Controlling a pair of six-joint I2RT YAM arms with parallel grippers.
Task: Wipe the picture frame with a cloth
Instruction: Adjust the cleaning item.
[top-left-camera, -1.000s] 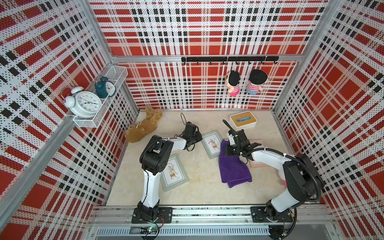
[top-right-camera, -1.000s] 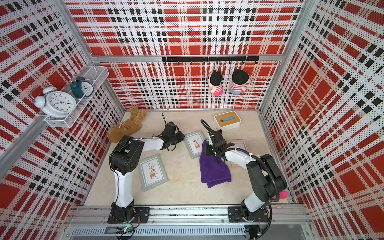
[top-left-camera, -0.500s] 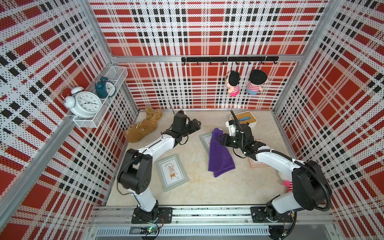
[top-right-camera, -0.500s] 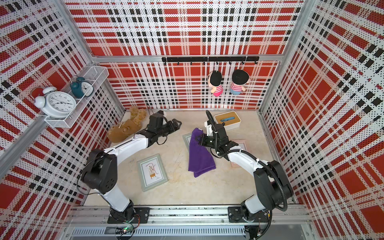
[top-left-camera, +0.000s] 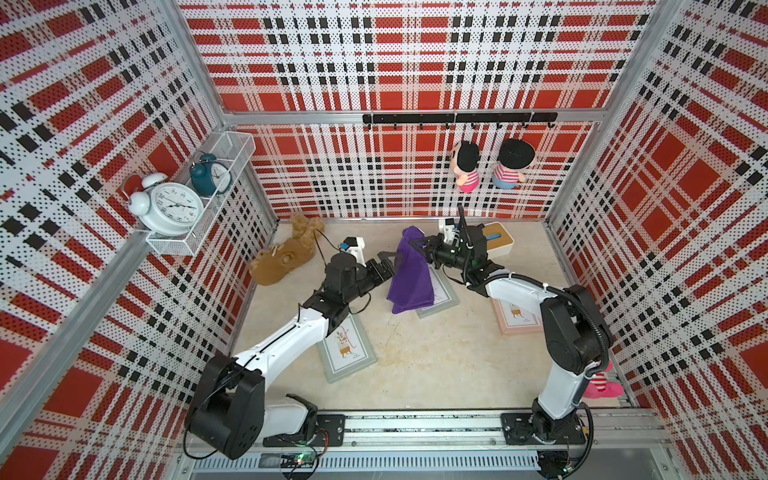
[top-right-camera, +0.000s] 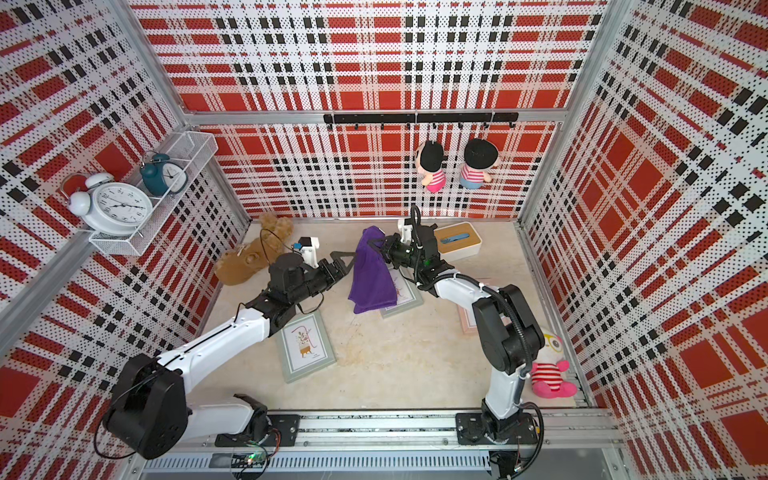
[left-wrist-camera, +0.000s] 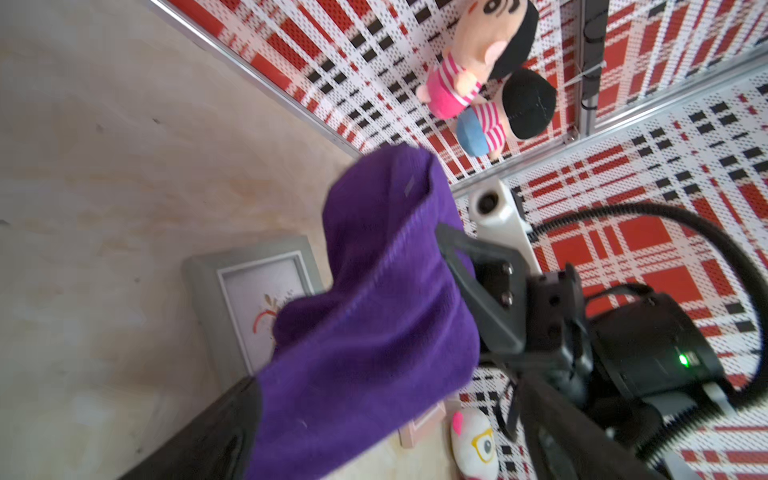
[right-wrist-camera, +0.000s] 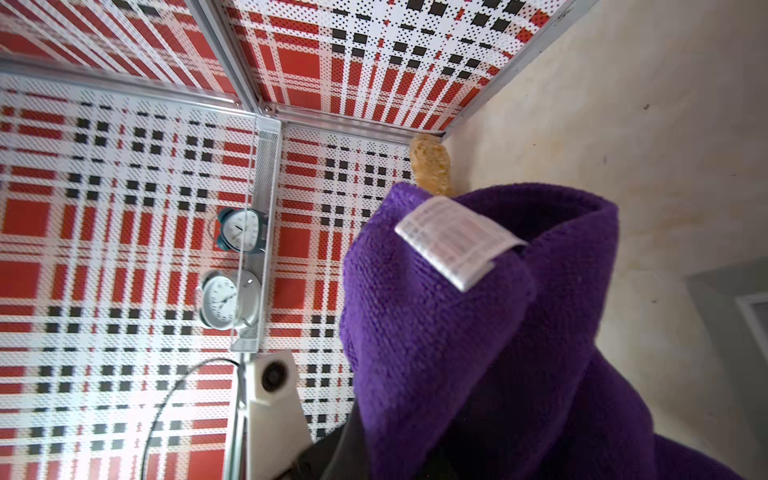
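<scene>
The right arm's fingers (top-left-camera: 424, 246) are pinching shut on the top corner of the cloth (top-left-camera: 409, 278), its white tag (right-wrist-camera: 455, 241) sitting just beside their tips. The cloth is hanging limp below them, its long axis running straight down from the pinch and its loose lower edge pointing at the counter (top-left-camera: 415, 365).

Under the fingers, the grey picture frame (top-left-camera: 442, 297) is lying flat, face up, long side running away toward the back wall. Whether the cloth's hem is touching it cannot be told.

The left arm's fingers (top-left-camera: 384, 266) are standing wide apart, holding nothing, just beside the hanging cloth and pointing at it.

Wiping itself is seemingly not yet under way. The next move is likely calling for closing the left arm's fingers on the cloth, beside the right arm's grip.
</scene>
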